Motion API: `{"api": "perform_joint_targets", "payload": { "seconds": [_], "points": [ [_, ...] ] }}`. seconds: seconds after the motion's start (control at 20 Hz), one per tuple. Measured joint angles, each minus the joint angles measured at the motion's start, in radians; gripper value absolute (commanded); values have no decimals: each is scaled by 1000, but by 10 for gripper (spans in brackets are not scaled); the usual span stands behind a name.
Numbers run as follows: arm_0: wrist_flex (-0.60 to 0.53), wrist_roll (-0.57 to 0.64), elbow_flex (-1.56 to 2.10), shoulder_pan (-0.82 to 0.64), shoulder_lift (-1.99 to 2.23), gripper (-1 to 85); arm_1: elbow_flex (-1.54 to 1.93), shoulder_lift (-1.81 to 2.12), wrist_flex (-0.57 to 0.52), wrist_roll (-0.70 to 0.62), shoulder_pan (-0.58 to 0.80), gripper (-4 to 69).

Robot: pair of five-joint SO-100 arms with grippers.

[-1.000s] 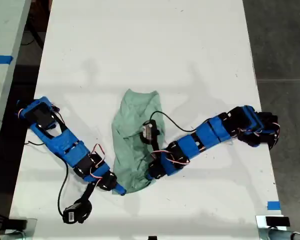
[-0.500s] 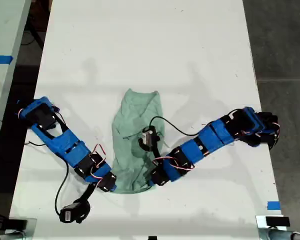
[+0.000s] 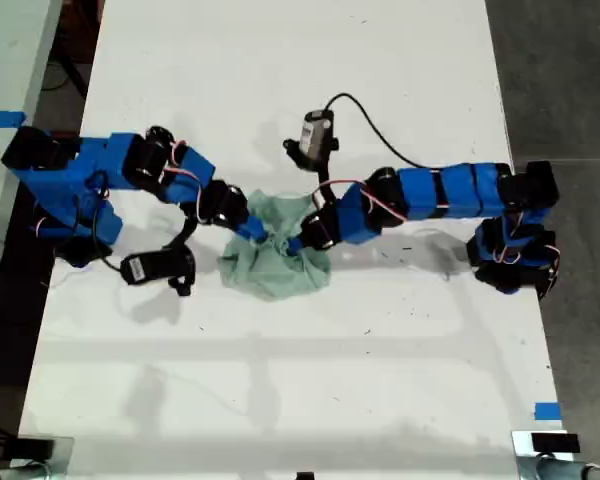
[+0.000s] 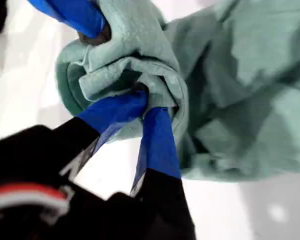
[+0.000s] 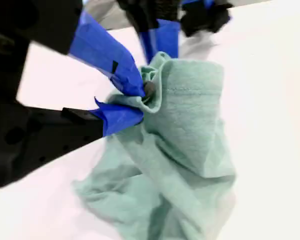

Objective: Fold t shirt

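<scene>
The t shirt (image 3: 276,255), soft wrinkled mint-green cloth, lies bunched mid-frame in the exterior view on the smooth white table (image 3: 380,380). My first gripper (image 4: 147,102) and my second gripper (image 5: 140,102) each pinch a fold of it. Grey floor (image 3: 565,90) fills the exterior view's right edge.

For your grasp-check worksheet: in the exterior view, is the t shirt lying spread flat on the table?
No, the t shirt is bunched into a crumpled heap between both arms' end effectors.
</scene>
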Motion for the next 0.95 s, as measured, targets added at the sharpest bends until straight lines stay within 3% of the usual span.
{"api": "perform_joint_targets", "payload": {
  "seconds": [0.05, 0.15, 0.3, 0.4, 0.5, 0.65, 0.75, 0.85, 0.95],
  "points": [
    [21, 20, 133, -133, 86, 250, 17, -3, 60, -6, 86, 371],
    [153, 86, 336, -437, 153, 250, 46, -3, 187, -66, 259, 458],
    [233, 249, 446, -847, 299, 225, 63, 74, 365, -138, 407, 450],
    [245, 287, 454, -904, 410, 207, 121, 265, 463, -140, 442, 414],
    [247, 216, 460, -830, 523, 150, 258, 515, 523, -100, 488, 365],
    [192, -35, 617, -545, 744, 55, 664, 977, 515, 91, 407, 183],
    [43, -232, 867, -278, 1012, 2, 1046, 1362, 413, 272, 215, 96],
    [-150, -397, 1250, -32, 1431, 7, 1465, 1776, 357, 403, 55, 29],
    [-328, -500, 1651, 123, 1689, 17, 1781, 1944, 290, 460, -23, 18]
  ]
}}
